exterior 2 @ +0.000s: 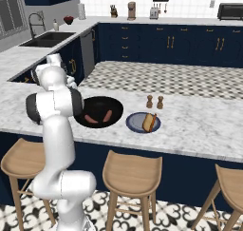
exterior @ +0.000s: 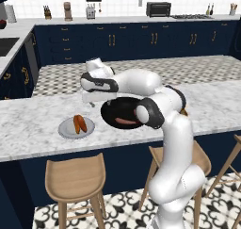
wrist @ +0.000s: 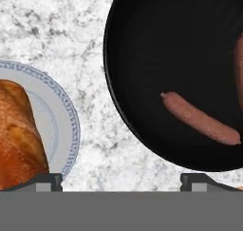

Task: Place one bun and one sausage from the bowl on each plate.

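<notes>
- Hand view: my claw [wrist: 121,182] hangs spread wide and empty above the marble counter [wrist: 57,30], between the black bowl [wrist: 142,44] and the light grey plate [wrist: 64,125].
- Two sausages lie inside the bowl.
- A bun [wrist: 19,135] rests on that plate.
- Beyond the bowl, the blue-grey plate [exterior 2: 133,123] carries a bun.

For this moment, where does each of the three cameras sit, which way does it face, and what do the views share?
Left base view: behind the arm on its left, facing forward and down over the marble counter; arm rises lower right, partly covering the black bowl; light plate with a bun beside it.
Right base view: behind on the right; arm lower left; bowl, blue-grey plate.
Hand view: looking down along the open end effector at the bowl's sausages.
Shared: all three show the bowl.
</notes>
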Available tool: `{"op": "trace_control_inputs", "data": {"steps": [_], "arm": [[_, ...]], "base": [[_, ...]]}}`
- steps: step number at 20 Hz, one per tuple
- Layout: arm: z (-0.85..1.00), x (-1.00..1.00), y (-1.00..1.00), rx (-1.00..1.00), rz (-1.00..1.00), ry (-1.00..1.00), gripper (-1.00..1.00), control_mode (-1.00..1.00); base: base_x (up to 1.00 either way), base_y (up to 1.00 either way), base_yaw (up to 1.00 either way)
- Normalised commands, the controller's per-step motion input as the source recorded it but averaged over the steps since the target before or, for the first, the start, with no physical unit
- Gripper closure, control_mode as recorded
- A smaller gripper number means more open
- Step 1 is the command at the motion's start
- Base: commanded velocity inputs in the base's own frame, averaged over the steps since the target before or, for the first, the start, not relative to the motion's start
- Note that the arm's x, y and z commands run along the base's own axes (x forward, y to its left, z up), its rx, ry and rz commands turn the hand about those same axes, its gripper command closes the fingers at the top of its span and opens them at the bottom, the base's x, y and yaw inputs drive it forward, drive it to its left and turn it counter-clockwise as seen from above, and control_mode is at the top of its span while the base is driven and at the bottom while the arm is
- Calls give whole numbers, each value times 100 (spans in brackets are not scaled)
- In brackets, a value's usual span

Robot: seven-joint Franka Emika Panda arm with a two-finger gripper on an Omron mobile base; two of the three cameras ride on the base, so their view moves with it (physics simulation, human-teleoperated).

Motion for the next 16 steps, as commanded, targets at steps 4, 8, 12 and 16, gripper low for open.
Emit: {"op": "trace_control_inputs", "data": {"steps": [4,8,12,16], "arm": [[12,-31,-100,-17,1,0,-100,-100],[-5,-23,-96,-12,23,0,-100,-100],[-35,-12,-100,1,11,0,-100,-100],[-40,19,-73,4,0,0,-100,-100]], "base": [[0,0,0],[0,0,0],[0,0,0],[0,0,0]]}}
